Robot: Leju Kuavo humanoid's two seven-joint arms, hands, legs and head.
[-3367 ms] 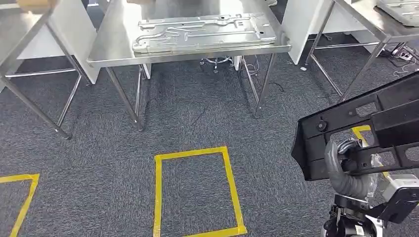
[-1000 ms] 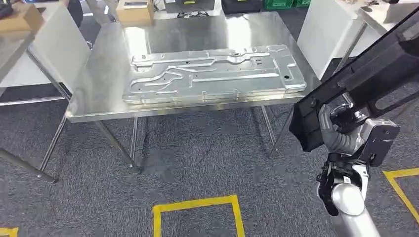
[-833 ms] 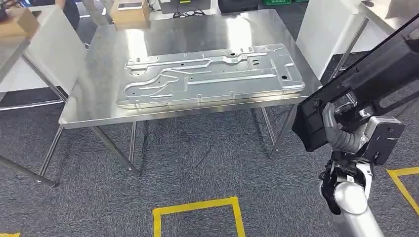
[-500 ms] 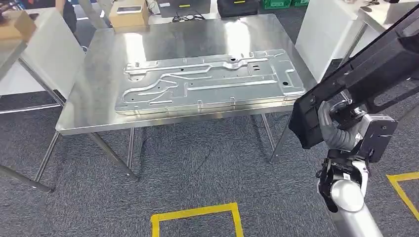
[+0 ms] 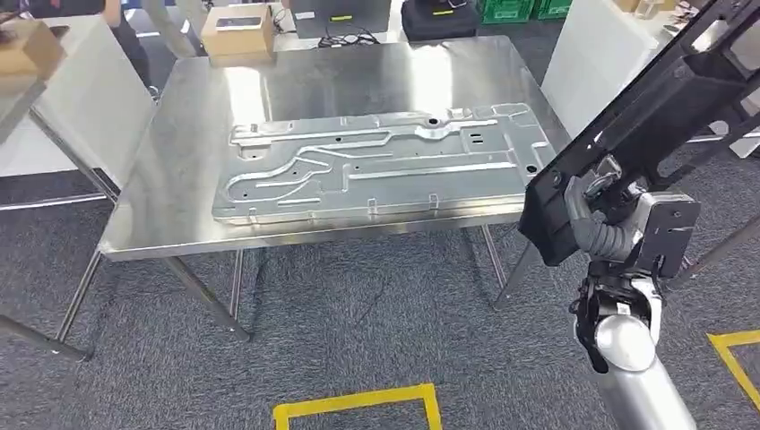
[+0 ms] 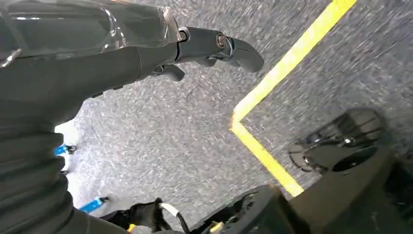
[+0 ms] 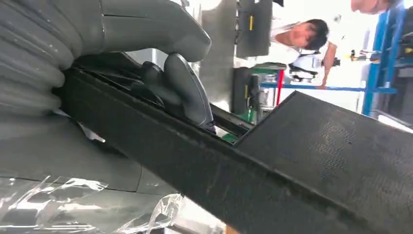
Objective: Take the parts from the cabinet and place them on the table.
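Observation:
A long black plastic part (image 5: 663, 98) slants up to the right, gripped near its lower end by my right hand (image 5: 593, 228). In the right wrist view the thumb and dark fingers (image 7: 187, 92) clamp the black part (image 7: 292, 161) along its edge. Ahead stands the steel table (image 5: 179, 161), carrying a large silver stamped metal panel (image 5: 376, 166). The part's lower end hangs just off the table's right front corner. My left hand (image 6: 97, 63) hangs over grey carpet with fingers stretched out and nothing in it.
A cardboard box (image 5: 237, 31) sits at the table's far edge. A white partition (image 5: 591, 54) stands right of the table, and another steel table (image 5: 27, 72) is to the left. Yellow tape (image 5: 358, 403) marks the carpet in front. A person (image 7: 302, 36) stands in the background.
The whole view has shifted: the table now looks nearer and fuller in the picture. The black part stays in my right hand and now tilts more steeply upward.

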